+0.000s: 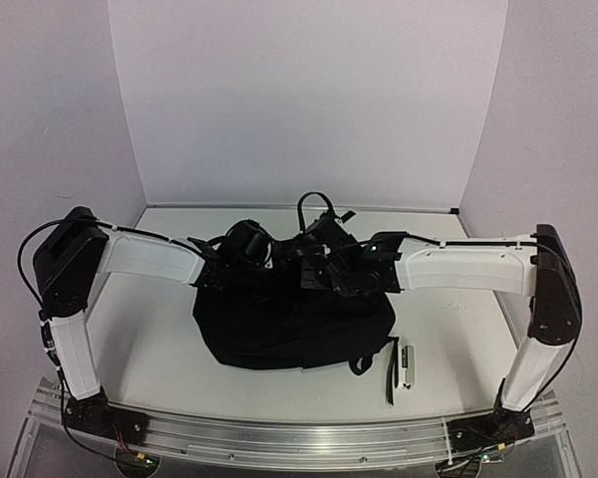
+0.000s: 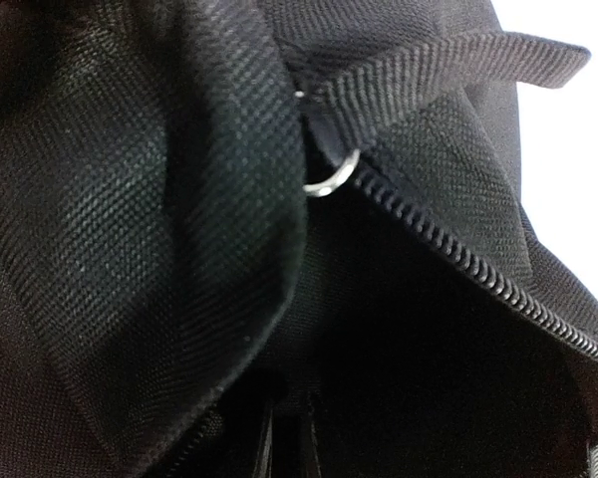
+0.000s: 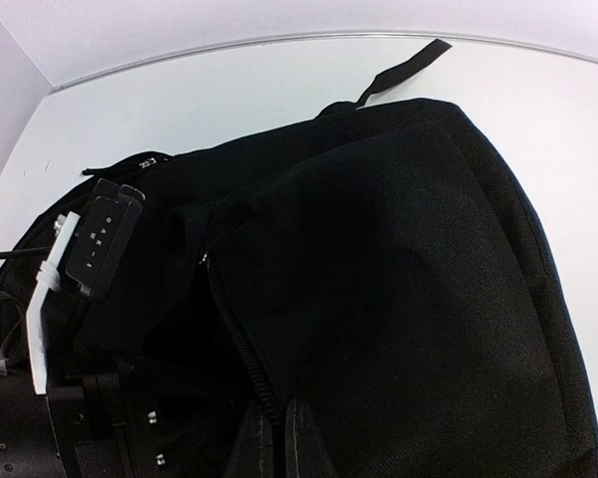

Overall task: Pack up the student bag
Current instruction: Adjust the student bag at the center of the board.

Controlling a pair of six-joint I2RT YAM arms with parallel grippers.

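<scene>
The left gripper is pressed into the opening of the student bag near its upper middle, which lies in the middle of the white table. Black fabric fills its wrist view, so I cannot tell how its jaws stand. The right gripper has its jaws closed together at the zipper edge. A small white object lies just right of the bag.

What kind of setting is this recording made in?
Likely a lab robot cell: a white table boxed in by plain walls, two arms bolted to a metal rail, one black backpack between them.
</scene>
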